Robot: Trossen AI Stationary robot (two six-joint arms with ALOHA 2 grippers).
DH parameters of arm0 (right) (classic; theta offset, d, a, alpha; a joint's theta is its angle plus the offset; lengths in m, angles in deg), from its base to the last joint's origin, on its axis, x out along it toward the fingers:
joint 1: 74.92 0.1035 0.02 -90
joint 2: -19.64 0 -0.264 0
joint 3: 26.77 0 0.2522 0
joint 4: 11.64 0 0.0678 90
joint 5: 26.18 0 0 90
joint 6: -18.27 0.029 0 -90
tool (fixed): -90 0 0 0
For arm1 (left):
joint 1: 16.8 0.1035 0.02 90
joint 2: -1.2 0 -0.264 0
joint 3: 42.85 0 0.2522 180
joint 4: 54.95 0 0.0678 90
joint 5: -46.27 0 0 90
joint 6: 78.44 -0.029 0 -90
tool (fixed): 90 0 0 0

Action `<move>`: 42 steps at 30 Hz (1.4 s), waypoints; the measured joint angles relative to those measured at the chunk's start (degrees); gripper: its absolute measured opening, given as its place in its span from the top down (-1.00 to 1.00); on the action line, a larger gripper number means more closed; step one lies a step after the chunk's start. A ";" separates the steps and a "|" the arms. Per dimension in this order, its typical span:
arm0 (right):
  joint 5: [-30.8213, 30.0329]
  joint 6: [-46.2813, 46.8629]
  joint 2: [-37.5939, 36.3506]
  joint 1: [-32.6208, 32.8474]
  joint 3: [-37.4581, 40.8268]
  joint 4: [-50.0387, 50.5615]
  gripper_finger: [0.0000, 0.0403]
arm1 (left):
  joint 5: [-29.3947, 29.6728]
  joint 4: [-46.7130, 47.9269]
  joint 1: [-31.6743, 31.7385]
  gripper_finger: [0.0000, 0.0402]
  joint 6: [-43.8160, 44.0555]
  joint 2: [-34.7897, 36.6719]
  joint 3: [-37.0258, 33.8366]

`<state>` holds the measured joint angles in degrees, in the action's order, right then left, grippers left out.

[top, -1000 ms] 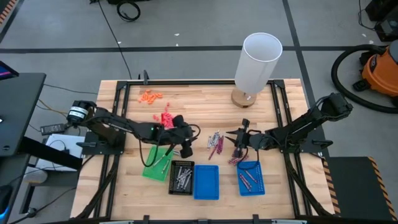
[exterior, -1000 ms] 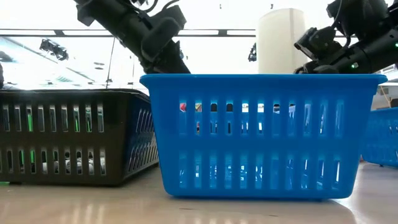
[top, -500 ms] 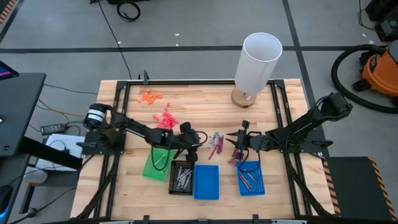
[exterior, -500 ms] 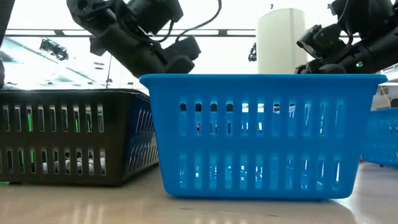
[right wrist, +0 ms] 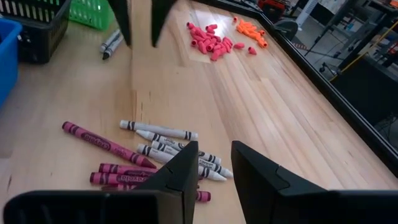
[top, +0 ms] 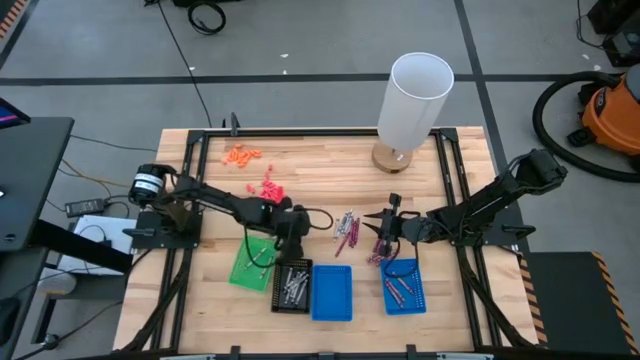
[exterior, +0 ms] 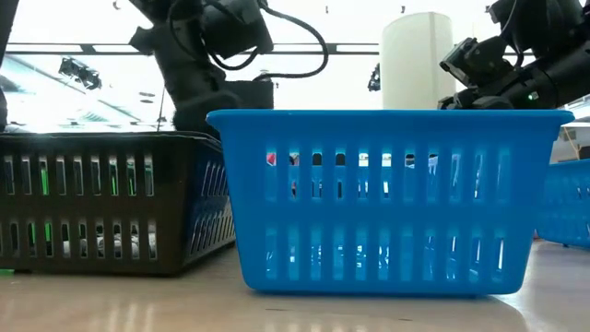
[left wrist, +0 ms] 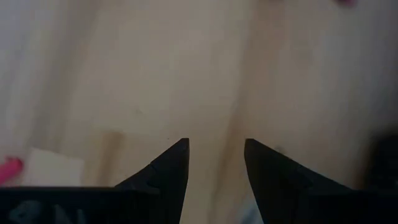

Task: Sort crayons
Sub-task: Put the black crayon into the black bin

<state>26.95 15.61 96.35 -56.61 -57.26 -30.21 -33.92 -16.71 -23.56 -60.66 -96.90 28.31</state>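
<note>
High view
- Crayons [top: 346,226]: a small loose heap of thin sticks, some pale grey and some magenta, lying on the wooden desk [top: 330,170] near its middle, between the two arms.
- More crayons: some grey sticks lie inside the black tray [top: 292,285], some magenta ones inside the right blue tray [top: 402,286].
- Left end effector [top: 291,232]: it hangs above the desk just beside the far edge of the black tray, left of the heap; its fingers are not clear from here.
- Right end effector [top: 385,228]: it stands just right of the heap, near the far edge of the right blue tray.
- Other things: a green tray [top: 251,262], an empty middle blue tray [top: 332,292], pink pieces [top: 268,189], orange pieces [top: 241,154], a white cylinder [top: 413,101].

Low view
- The middle blue tray [exterior: 387,198] fills the front, the black tray [exterior: 101,203] is at its left; both arms show dark above them. The heap of crayons is hidden.

Left wrist view
- Fingers [left wrist: 171,168]: two dark tips stand apart with a gap, nothing between them; under them is blurred pale wood.

Right wrist view
- Fingers [right wrist: 180,171]: they stand apart with a narrow gap and hold nothing.
- Crayons [right wrist: 149,155]: just in front of the tips; the white-grey ones lie side by side, the magenta ones beside them, all with paper wrappers and dark printing.
</note>
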 joint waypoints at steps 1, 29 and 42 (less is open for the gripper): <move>-0.01 -0.16 0.00 0.00 0.00 0.00 0.48 | -1.66 2.07 -0.16 0.17 -0.66 0.04 0.61; 0.93 0.07 0.00 0.07 0.00 -0.10 0.48 | -12.80 7.33 -2.17 0.17 -11.57 0.02 1.36; 2.02 0.11 0.00 0.07 0.00 -0.14 0.48 | -9.99 4.40 -2.08 0.17 -16.87 -0.55 1.38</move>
<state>28.97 15.72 96.35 -56.55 -57.26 -30.35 -43.91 -12.31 -25.64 -77.53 -97.46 29.69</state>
